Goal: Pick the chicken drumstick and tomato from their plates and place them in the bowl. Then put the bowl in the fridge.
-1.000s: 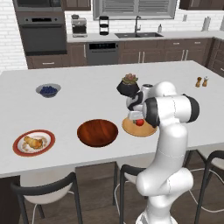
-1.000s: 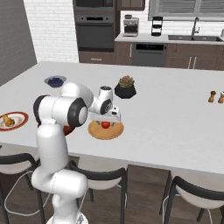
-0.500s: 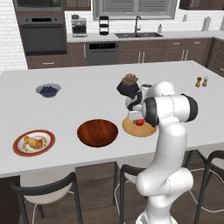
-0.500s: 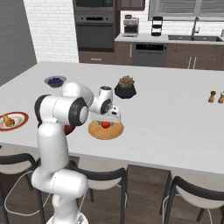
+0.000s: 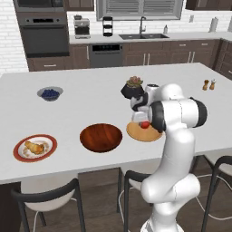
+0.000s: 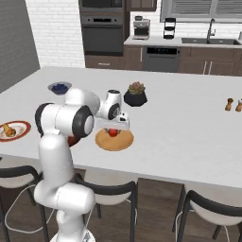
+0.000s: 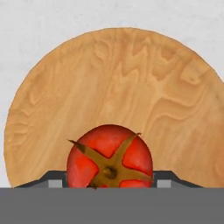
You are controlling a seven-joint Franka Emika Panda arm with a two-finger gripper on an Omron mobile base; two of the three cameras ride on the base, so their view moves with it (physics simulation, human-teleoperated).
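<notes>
Sitting low at centre of the hand view, just above the wooden plate [image 7: 131, 87]: the tomato [image 7: 109, 155], its lower part cut off, flanked by both fingertips [image 7: 54, 180], themselves barely showing. Gripper is squeezing, not merely bracketing. Resting left of this plate: bowl [image 5: 101, 137], then drumstick [image 5: 33, 147].

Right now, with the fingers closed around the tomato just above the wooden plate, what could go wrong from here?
The tomato is round and sits low between the fingers, so it could squirt out and roll off the flat wooden plate if they grip off-centre. The plate has no raised rim to stop it. On the carry to the bowl, the potted plant just behind the plate could get bumped if the arm swings back.
</notes>
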